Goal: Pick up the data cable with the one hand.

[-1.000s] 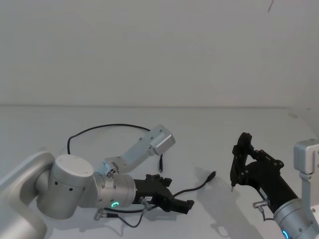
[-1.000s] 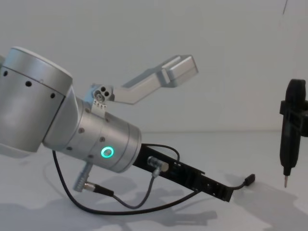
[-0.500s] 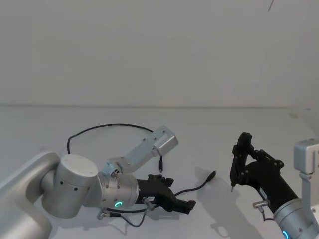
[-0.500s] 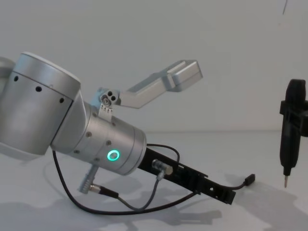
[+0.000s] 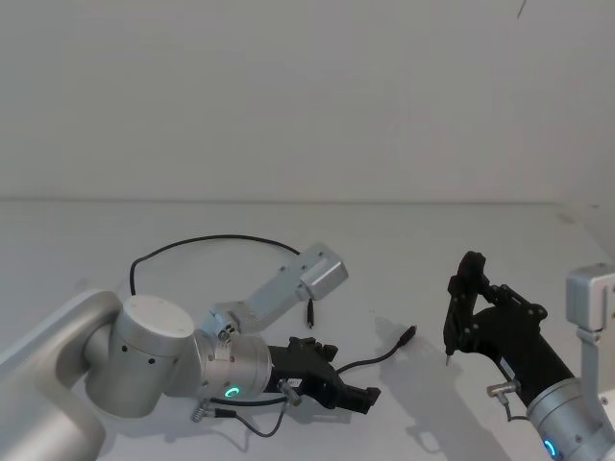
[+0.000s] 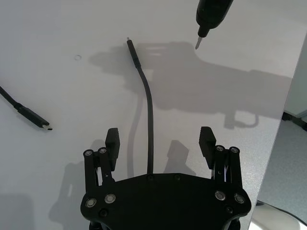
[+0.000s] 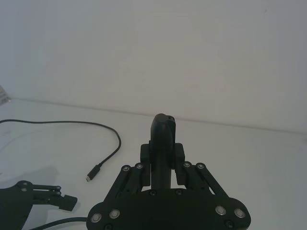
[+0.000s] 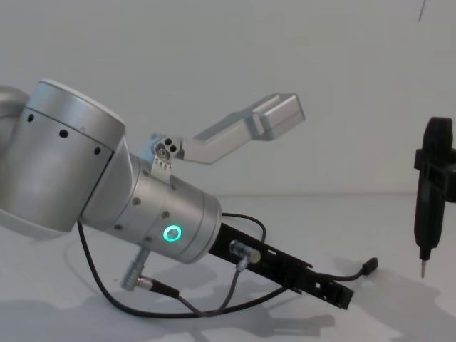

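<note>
Shows the data cable (image 6: 148, 110) lying on the tabletop (image 5: 480, 250), running between the spread jaws of the left pincer (image 6: 159, 139). Seems lined up but leaves closing and lifting undone. Shows the right pincer (image 7: 162, 160) aside, clamped on a slim black tool (image 7: 162, 127).

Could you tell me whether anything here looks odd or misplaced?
Nothing stands out. The data cable lies on the table, within the open left gripper; the right gripper holds a slim tool.
</note>
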You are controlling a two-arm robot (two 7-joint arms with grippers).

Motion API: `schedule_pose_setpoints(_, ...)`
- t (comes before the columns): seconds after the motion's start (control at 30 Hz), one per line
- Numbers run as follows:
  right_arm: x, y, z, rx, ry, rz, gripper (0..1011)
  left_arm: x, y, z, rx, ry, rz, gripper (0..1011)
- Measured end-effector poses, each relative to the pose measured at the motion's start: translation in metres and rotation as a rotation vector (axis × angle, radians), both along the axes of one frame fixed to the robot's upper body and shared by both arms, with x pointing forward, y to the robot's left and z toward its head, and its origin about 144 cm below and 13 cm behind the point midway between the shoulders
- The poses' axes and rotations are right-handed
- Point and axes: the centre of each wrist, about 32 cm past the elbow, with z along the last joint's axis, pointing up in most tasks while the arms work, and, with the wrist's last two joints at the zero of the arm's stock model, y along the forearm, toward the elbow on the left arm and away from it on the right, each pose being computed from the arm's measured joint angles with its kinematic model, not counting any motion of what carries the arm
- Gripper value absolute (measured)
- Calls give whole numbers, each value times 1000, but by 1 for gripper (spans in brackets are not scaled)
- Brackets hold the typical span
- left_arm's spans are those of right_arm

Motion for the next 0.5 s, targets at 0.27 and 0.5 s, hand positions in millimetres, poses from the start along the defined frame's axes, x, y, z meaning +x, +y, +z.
schedule_pose_setpoints(0.27, 0, 0, 0, 0, 0, 0, 279, 0, -2, -1, 3, 11, -2, 927)
schedule_pose_setpoints(0.5, 0, 0, 0, 0, 0, 0, 279, 0, -3, -1, 5, 16, -2, 750)
